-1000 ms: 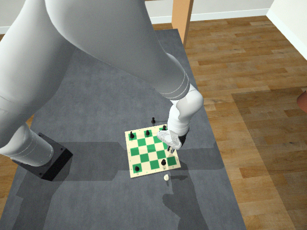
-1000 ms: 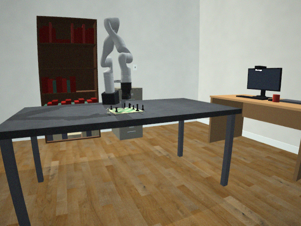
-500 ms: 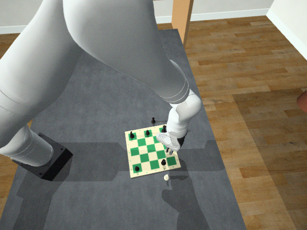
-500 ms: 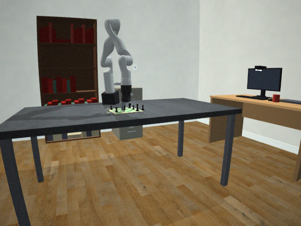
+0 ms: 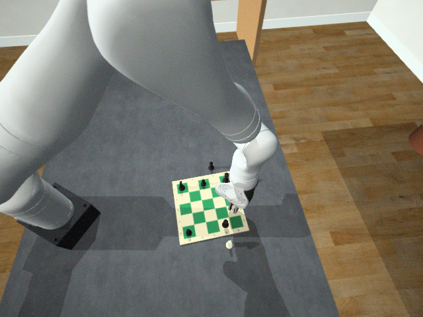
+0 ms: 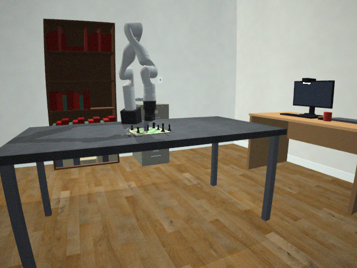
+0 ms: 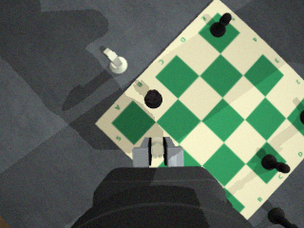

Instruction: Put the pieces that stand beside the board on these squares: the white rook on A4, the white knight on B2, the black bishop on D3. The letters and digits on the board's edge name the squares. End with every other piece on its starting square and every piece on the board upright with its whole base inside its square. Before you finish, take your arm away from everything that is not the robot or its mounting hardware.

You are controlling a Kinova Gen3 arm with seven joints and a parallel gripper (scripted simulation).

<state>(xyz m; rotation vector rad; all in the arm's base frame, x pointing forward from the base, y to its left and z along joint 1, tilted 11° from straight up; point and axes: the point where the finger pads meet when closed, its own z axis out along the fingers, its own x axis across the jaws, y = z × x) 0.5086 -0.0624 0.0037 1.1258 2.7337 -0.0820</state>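
Grey matte counter point(image 5: 136, 136) fills the top view, carrying a small green-and-cream chessboard point(image 5: 177, 211). The white jointed arm reaches down over the board's right edge, and its end effector point(image 5: 234, 208) hangs above the squares there. Five black pieces stand on the board. A black chess piece with a rounded head point(image 5: 211, 166) stands on the counter just beyond the board's far edge. A small white chess piece with a curved top point(image 5: 229, 244) stands on the counter just off the near edge.

From the exterior view, the board point(image 6: 149, 132) lies toward the counter's point(image 6: 201, 129) near side. The end effector point(image 6: 147, 126) points straight down, low over the board. The white piece point(image 6: 128, 131) stands upright beside the board's left corner.

Looking down from the wrist, the end effector point(image 7: 157, 148) is clamped on a pale, cream-white chess piece point(image 7: 157, 143), mostly hidden between the grey fingers; its kind cannot be told. It hovers over the board's point(image 7: 237, 95) edge by the A corner. The loose white piece point(image 7: 115, 62) stands well apart on the counter.
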